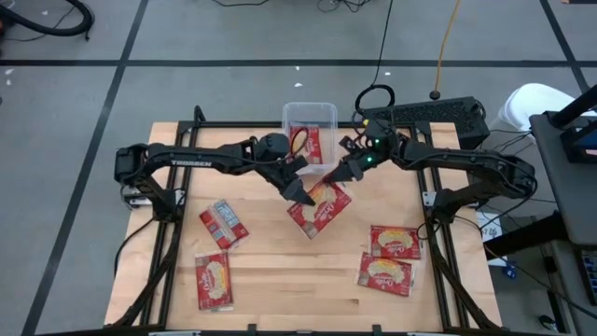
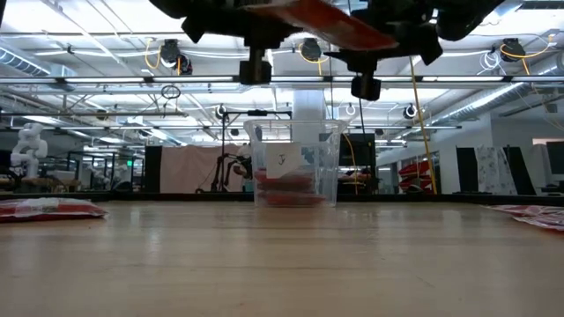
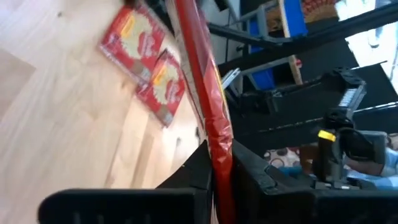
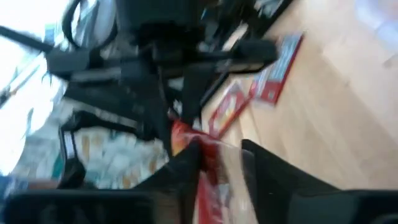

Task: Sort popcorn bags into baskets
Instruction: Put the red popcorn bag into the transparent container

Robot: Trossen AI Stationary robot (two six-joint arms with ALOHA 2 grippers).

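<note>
Popcorn bag (image 1: 320,209) hangs above the desk (image 1: 280,280) centre, just short of the clear basket (image 1: 310,114), mid hand-over. Left end effector (image 1: 306,197) is clamped on its edge; right end effector (image 1: 338,177) has its fingers apart around the opposite edge. Next, the right arm likely backs away so the left can carry it to the basket.

Grey tiled floor (image 1: 233,37), wooden table (image 1: 280,271), ceiling lights (image 2: 106,18)

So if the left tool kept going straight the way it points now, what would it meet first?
The left tool is shut on a lifted popcorn bag and points toward the table's front right, past the right tool. The table there probably comes first, though depth is unclear.
</note>
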